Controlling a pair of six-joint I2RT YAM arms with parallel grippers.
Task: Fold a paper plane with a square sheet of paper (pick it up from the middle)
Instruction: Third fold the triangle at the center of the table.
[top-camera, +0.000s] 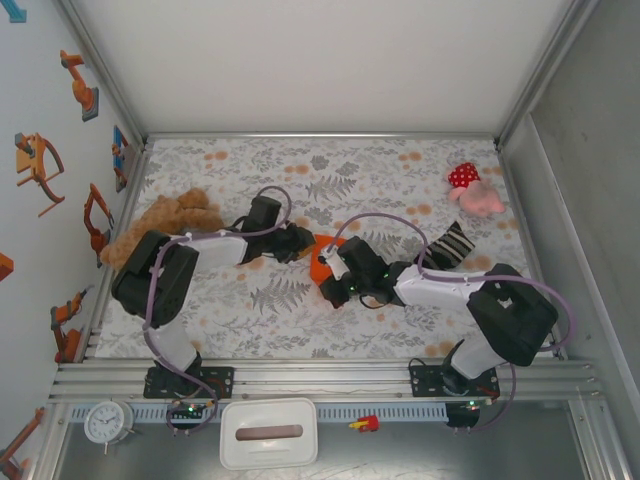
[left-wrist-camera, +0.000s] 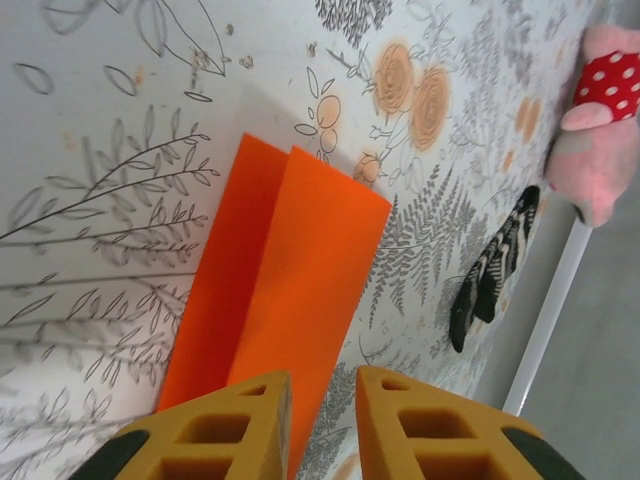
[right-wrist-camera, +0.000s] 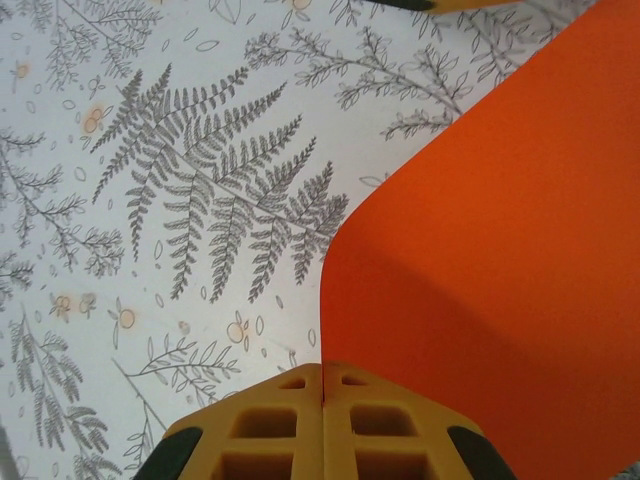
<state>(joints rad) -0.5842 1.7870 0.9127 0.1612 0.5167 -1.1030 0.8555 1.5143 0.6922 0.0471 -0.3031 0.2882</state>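
Floral desk (top-camera: 260, 320) | square sheet of paper (left-wrist-camera: 290, 280): light, limp, best pinched at edge | right hand (right-wrist-camera: 322, 375) closed, seemingly on its edge | left hand (left-wrist-camera: 322, 385) narrowly parted astride it

The far strip of the bench (top-camera: 330, 160) is open, and so is the near strip by the arm bases. A teddy bear (top-camera: 170, 222) hugs the left wall, a striped sock (top-camera: 452, 245) lies beside the right arm, and a pink plush (top-camera: 476, 192) sits far right. The left claw (left-wrist-camera: 322, 392) and right claw (right-wrist-camera: 322, 378) crowd the middle at the orange sheet (left-wrist-camera: 290, 270).
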